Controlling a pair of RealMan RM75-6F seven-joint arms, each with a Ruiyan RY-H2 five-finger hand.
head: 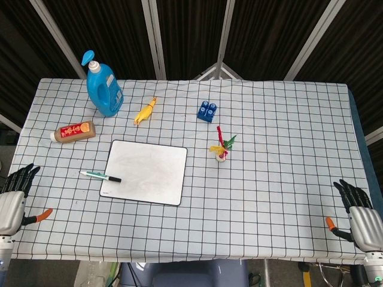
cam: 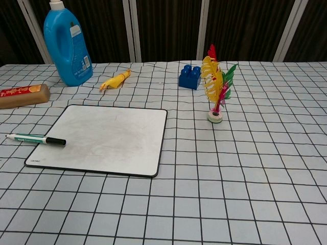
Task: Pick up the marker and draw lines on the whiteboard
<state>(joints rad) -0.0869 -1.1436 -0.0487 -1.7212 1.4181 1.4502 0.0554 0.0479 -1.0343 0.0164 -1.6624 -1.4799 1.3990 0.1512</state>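
A blank whiteboard (head: 145,171) (cam: 102,138) lies flat on the checked tablecloth, left of centre. The marker (head: 100,176) (cam: 34,138), green and white with a black cap, rests across the board's left edge, its cap on the board. My left hand (head: 13,200) hangs at the table's front left corner, fingers spread, holding nothing, well left of the marker. My right hand (head: 361,215) is at the front right corner, fingers apart and empty. Neither hand shows in the chest view.
A blue detergent bottle (head: 103,86) (cam: 67,45) stands at the back left, with a brown bottle (head: 73,131) (cam: 23,95) lying in front of it. A yellow toy (head: 145,111), a blue brick (head: 207,111) and a feathered shuttlecock (head: 221,149) (cam: 216,89) sit behind and right of the board.
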